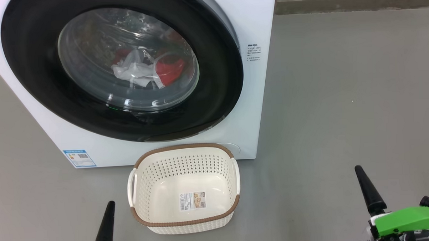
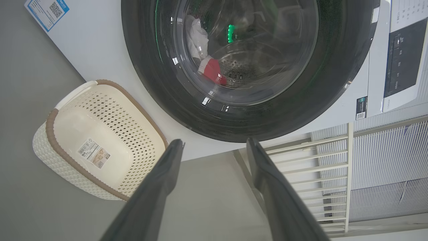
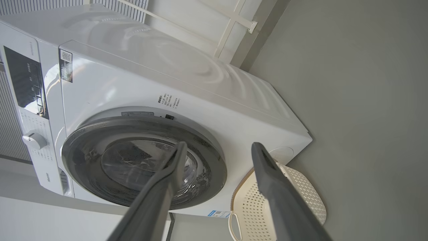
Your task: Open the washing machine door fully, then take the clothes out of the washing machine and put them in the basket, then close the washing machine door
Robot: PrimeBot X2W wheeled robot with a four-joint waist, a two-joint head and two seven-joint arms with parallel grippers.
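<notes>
The white washing machine (image 1: 254,22) stands ahead with its washing machine door (image 1: 41,80) slightly ajar, black rim standing off the front on one side. Through the glass I see the clothes (image 1: 168,70), red fabric beside white cloth (image 1: 134,69), lying in the drum. The basket (image 1: 183,152) sits empty on the floor right before the machine. One dark finger (image 1: 105,224) of my left gripper rises left of the basket, and one finger (image 1: 368,190) of my right gripper well to its right. My left gripper (image 2: 215,142) is open, aimed at the door's rim (image 2: 334,83). My right gripper (image 3: 217,145) is open too, holding nothing.
Grey floor (image 1: 342,112) stretches wide to the right of the machine. A blue label (image 1: 79,158) marks the machine's lower left corner. The control panel (image 2: 401,60) is above the door, and a white slatted railing (image 2: 334,167) lies beyond the machine. A wall skirting (image 1: 356,3) runs at the back.
</notes>
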